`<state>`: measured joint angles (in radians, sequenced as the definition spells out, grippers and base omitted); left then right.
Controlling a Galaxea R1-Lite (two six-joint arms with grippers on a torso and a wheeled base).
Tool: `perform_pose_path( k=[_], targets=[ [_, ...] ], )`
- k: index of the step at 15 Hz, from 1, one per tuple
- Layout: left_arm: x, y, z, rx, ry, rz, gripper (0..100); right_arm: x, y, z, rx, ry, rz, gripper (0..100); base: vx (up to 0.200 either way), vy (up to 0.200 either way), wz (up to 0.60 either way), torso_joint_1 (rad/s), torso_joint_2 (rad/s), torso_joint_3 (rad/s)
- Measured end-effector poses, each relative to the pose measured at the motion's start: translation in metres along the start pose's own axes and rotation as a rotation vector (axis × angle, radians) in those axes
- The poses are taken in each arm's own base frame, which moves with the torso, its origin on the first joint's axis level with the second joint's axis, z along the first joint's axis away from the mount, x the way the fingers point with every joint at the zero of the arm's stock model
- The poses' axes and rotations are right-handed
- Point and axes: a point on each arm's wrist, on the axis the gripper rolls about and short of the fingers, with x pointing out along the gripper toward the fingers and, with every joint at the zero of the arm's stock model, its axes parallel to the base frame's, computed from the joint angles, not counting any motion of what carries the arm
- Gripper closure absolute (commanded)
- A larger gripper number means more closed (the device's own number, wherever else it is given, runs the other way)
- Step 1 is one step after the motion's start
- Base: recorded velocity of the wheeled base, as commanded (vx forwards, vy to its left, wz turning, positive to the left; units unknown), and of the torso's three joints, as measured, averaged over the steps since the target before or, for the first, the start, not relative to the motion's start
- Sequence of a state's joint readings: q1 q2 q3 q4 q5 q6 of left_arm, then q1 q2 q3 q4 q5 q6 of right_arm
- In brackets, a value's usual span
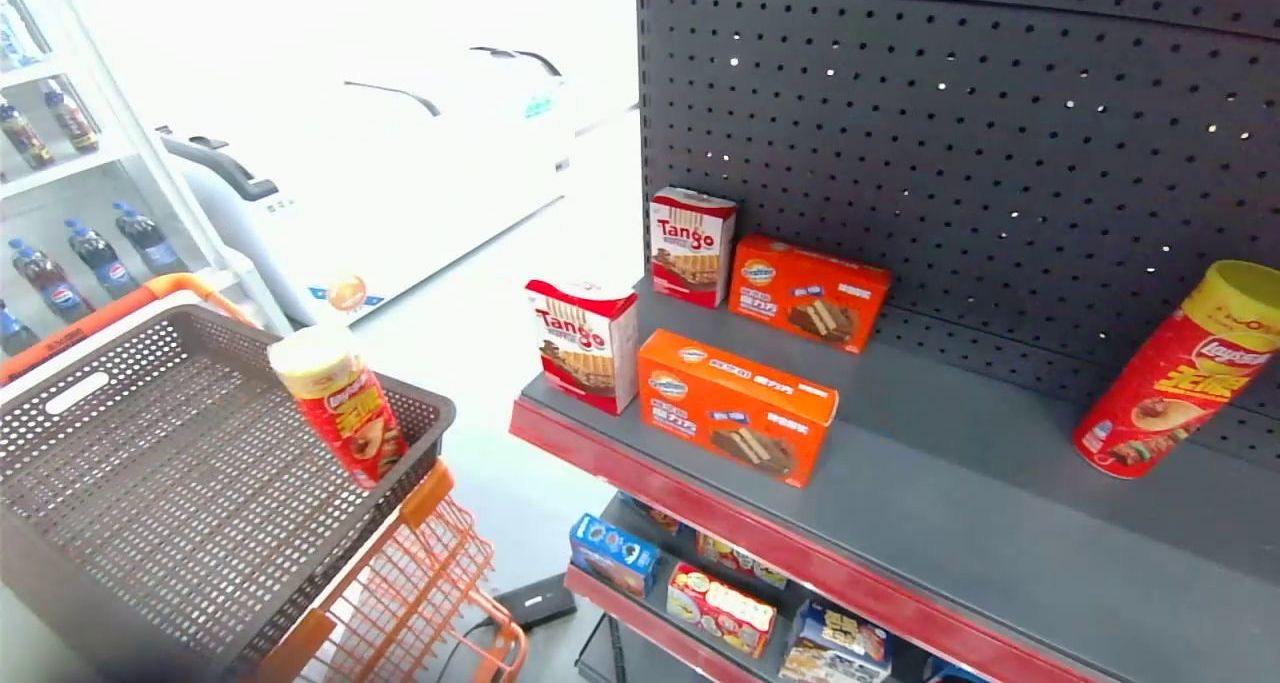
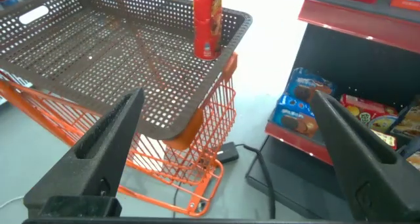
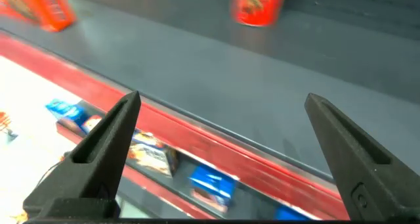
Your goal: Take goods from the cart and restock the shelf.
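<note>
a red chip can (image 1: 340, 403) (image 2: 207, 20) with a pale lid is seen standing in the brown perforated basket (image 1: 150, 503) (image 2: 98, 60) on top of the orange wire cart (image 1: 420, 583) (image 2: 197, 158), at about 8 o'clock in the head view. it is placed at the basket's corner nearest the shelf (image 1: 960, 503) (image 3: 216, 73), just inside the rim.

the left claw (image 2: 224, 98) is held with its fingers wide apart and nothing between them. the chip can is seen ahead of it and well apart from it, past the basket's near rim; it is not touched.

the right claw (image 3: 223, 99) is likewise spread apart and empty, over the shelf's red front edge. a second chip can (image 1: 1180, 373) (image 3: 257, 4) is found on the grey shelf at about 3 o'clock in the head view, close to the pegboard back (image 1: 950, 133), well ahead of the right claw and blurred in that arm's view.

toward 9 o'clock from that can, a front wafer box (image 1: 585, 343) and a front orange cake box (image 1: 735, 403) are set side by side near the shelf edge, with a rear wafer box (image 1: 692, 246) and a rear orange cake box (image 1: 808, 291) behind them. packs of biscuits (image 1: 612, 553) (image 2: 298, 106) are stocked on the lower shelf (image 1: 640, 603).
</note>
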<state>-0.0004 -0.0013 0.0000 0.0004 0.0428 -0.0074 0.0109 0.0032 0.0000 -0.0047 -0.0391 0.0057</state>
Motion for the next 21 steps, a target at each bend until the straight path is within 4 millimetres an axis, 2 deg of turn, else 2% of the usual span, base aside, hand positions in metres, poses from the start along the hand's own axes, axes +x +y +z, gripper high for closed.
perform_pose_path(
  k=[9,10,12,14,17,19,21],
  targets=[
    [-0.001,0.000,0.003,0.009,-0.006,-0.013,0,0.000,0.000,0.000,0.000,0.000,-0.001,0,0.000,0.000,0.00,0.000,0.00,0.000],
    [-0.002,0.000,0.006,0.018,-0.012,-0.014,0,0.000,0.000,0.000,0.000,0.000,0.000,0,0.000,0.000,0.00,0.000,0.00,0.000],
    [-0.005,0.000,0.028,0.033,-0.032,-0.011,0,0.000,0.000,0.000,0.000,0.000,0.000,0,0.000,0.000,0.00,0.000,0.00,0.000],
    [0.000,0.000,0.051,0.040,0.010,0.000,0,0.000,0.000,0.000,0.000,0.001,0.000,0,0.000,0.000,0.00,0.000,0.00,0.000],
    [0.033,-0.002,0.090,0.038,0.118,0.019,0,0.000,0.000,0.000,0.000,0.000,-0.001,0,0.000,0.000,0.00,0.000,0.00,0.000],
    [0.070,-0.002,0.109,0.024,0.177,0.054,0,0.000,0.000,0.000,0.000,0.000,-0.001,0,0.000,0.000,0.00,0.000,0.00,0.000],
    [0.109,0.002,0.119,0.006,0.223,0.097,0,0.000,0.000,0.000,0.000,0.001,0.000,0,0.000,0.000,0.00,0.000,0.00,0.000]
  ],
)
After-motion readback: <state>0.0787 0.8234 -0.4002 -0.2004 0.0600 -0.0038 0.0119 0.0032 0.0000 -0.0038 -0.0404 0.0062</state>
